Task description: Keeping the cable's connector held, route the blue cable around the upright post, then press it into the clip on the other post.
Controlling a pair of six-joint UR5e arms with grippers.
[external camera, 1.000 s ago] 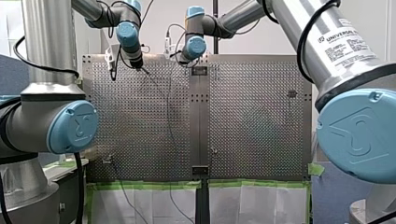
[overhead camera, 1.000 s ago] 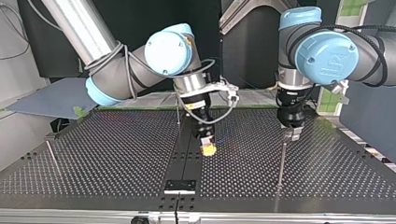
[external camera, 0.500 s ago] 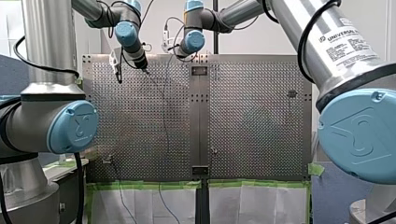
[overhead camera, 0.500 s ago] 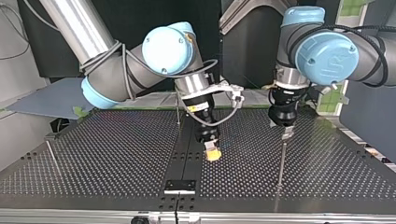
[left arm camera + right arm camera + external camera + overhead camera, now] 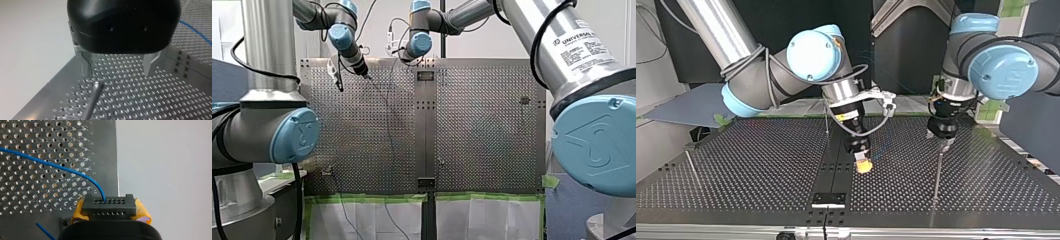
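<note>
Right wrist view: my right gripper (image 5: 110,210) is clamped on the black connector (image 5: 109,205), with one yellow pad (image 5: 78,212) pressed against each end of the block. The connector's face shows two rows of small holes. The blue cable (image 5: 50,164) leaves the upper row, arcs up and runs away across the perforated table (image 5: 30,195); a second short stretch of blue shows beside the gripper body, low on the plate. The connector is held at the table's edge, over a plain unperforated strip. Left wrist view: my left gripper (image 5: 118,67) stands with its metal fingers (image 5: 86,63) spread wide and nothing between them. The rounded top of a metal post (image 5: 92,100) lies just ahead of one fingertip; contact cannot be told. The blue cable crosses the table well apart from this gripper and is not at the post. Top view: my left gripper hangs directly over that post at the view's right, its tips right at the post's top. My right gripper is near the middle, tilted, its yellow pads low just right of the dark centre strip. A second thin post (image 5: 826,117) stands just behind it. Faint blue lines show around my right gripper; the cable's path there is too thin to follow. No clip can be made out in any view
</note>
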